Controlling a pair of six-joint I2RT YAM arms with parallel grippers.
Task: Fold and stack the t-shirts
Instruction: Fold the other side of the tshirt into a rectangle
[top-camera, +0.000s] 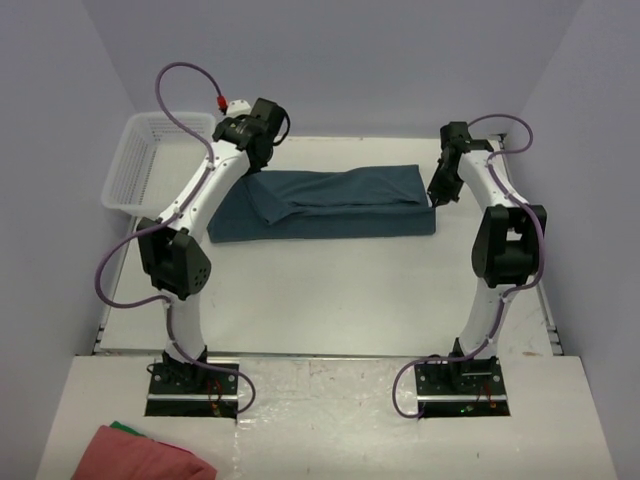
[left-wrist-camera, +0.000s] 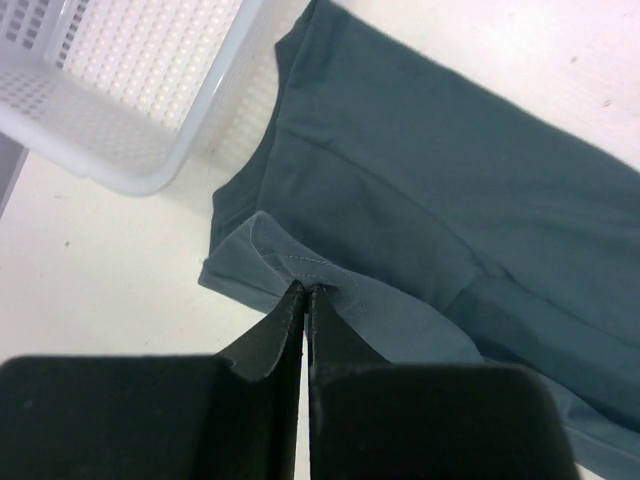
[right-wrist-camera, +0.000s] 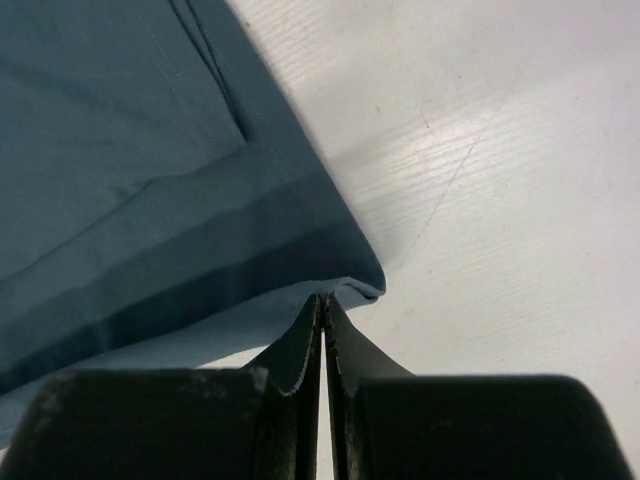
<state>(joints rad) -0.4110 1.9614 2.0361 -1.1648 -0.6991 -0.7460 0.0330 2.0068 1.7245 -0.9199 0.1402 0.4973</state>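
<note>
Now mid-fold, pinching t-shirt (top-camera: 340, 200) hem with left pincer (left-wrist-camera: 305, 292), corner with right pincer (right-wrist-camera: 323, 298); next, lift both evenly, fold over.

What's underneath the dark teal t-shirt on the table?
The t-shirt lies folded on the white table, whose bare surface shows along its edges. Anything beneath it or between its layers is covered, so I cannot tell.
</note>
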